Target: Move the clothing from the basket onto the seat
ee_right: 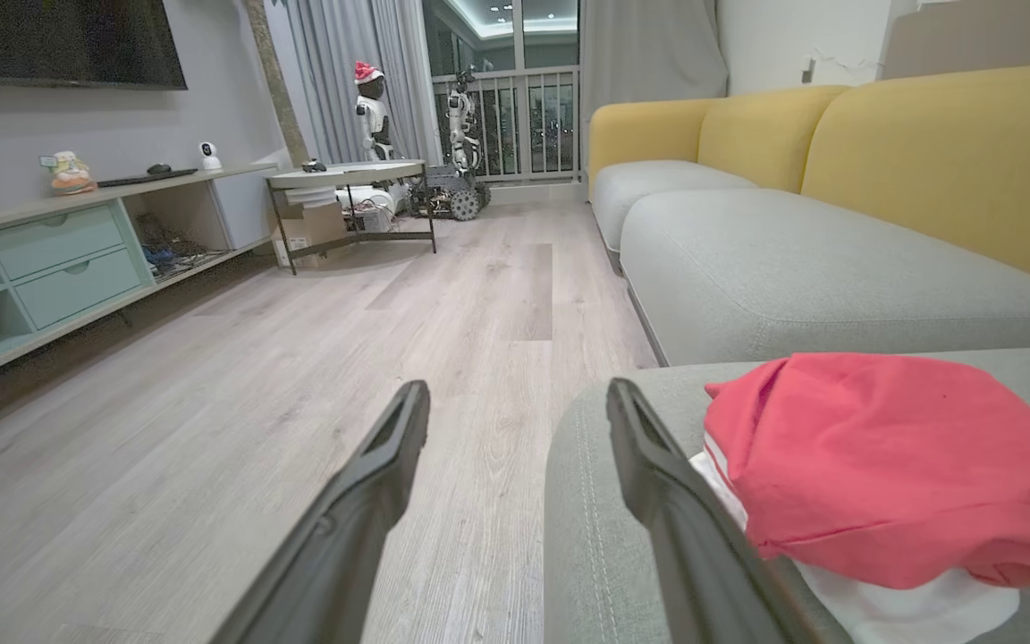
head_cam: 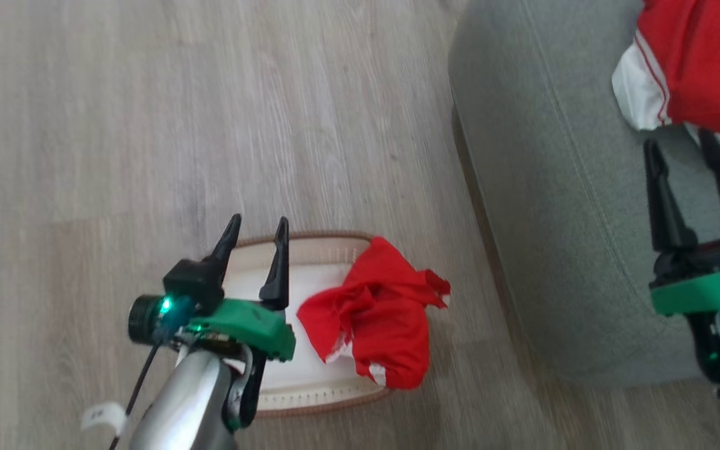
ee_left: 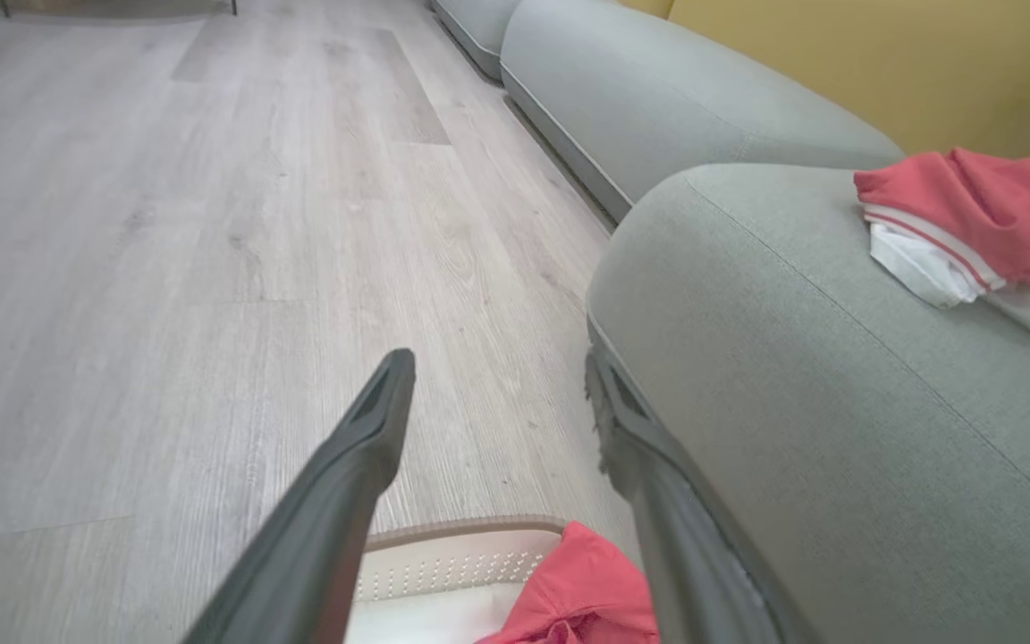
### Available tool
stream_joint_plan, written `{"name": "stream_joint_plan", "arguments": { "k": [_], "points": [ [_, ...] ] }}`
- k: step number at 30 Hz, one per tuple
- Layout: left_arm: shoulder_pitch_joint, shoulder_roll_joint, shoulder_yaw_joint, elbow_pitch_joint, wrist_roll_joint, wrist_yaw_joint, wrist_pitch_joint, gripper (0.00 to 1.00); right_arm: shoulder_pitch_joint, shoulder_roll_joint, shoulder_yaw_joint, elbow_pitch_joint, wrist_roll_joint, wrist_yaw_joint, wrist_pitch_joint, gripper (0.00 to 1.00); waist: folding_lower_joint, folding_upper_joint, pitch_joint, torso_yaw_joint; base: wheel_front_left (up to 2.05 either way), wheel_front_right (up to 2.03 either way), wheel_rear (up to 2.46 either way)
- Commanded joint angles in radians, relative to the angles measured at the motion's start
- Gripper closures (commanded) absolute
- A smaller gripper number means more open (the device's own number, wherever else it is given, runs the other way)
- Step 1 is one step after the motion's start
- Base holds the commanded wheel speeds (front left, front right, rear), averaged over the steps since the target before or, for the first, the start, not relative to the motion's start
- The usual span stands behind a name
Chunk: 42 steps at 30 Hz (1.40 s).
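The cream basket [head_cam: 329, 249] with its brown braided rim stands on the floor, and red shorts [head_cam: 377, 315] hang crumpled over its right side. My left gripper [head_cam: 256, 229] hovers open above the basket's left half, nothing between its fingers. A red jersey [head_cam: 697, 62] with white trim lies bunched on the grey seat [head_cam: 554, 206] at the upper right. My right gripper [head_cam: 679, 145] stands open over the seat just below the jersey, empty. The left wrist view shows the shorts [ee_left: 582, 590], the basket [ee_left: 452, 559] and the jersey [ee_left: 984, 215]; the right wrist view shows the jersey [ee_right: 890, 456].
Pale wood floor [head_cam: 147, 125] stretches left of the basket. More grey cushions [ee_right: 801, 259] with yellow backrests [ee_right: 953, 152] run along the sofa. Far across the room stand a TV console [ee_right: 59, 259], a round side table [ee_right: 350, 179] and other robots [ee_right: 372, 98].
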Motion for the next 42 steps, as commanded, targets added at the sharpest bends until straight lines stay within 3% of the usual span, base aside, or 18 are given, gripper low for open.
{"name": "stream_joint_plan", "arguments": {
  "k": [1,14,20,29,42],
  "points": [
    [-0.053,0.0,0.011,-0.001,-0.013,0.01,-0.012,0.0,-0.036,-0.035,0.004,-0.038,0.01,0.0,-0.009,0.0,0.0,0.0,0.051,-0.023,0.0,0.0,0.0],
    [-0.252,0.0,-0.123,0.285,-0.111,-0.005,-0.012,0.0,-0.147,-0.079,-0.038,-0.065,0.05,0.0,-0.009,0.0,0.0,0.0,0.22,-0.068,0.0,0.0,0.0],
    [-0.378,0.0,-0.234,0.511,-0.207,-0.039,-0.012,0.0,-0.224,-0.105,-0.047,-0.093,0.073,0.0,-0.009,0.0,0.0,0.0,0.335,-0.109,0.0,0.0,0.0],
    [-0.488,0.0,-0.358,0.701,-0.345,-0.069,0.004,0.0,-0.307,-0.112,-0.107,-0.149,0.093,0.0,-0.009,0.0,0.0,0.0,0.458,-0.152,0.0,0.0,0.0],
    [-0.606,0.0,-0.462,0.864,-0.464,-0.039,0.102,0.0,-0.405,-0.097,-0.163,-0.238,0.116,0.0,-0.009,0.0,0.0,0.0,0.617,-0.202,0.0,0.0,0.0]
  ]
}}
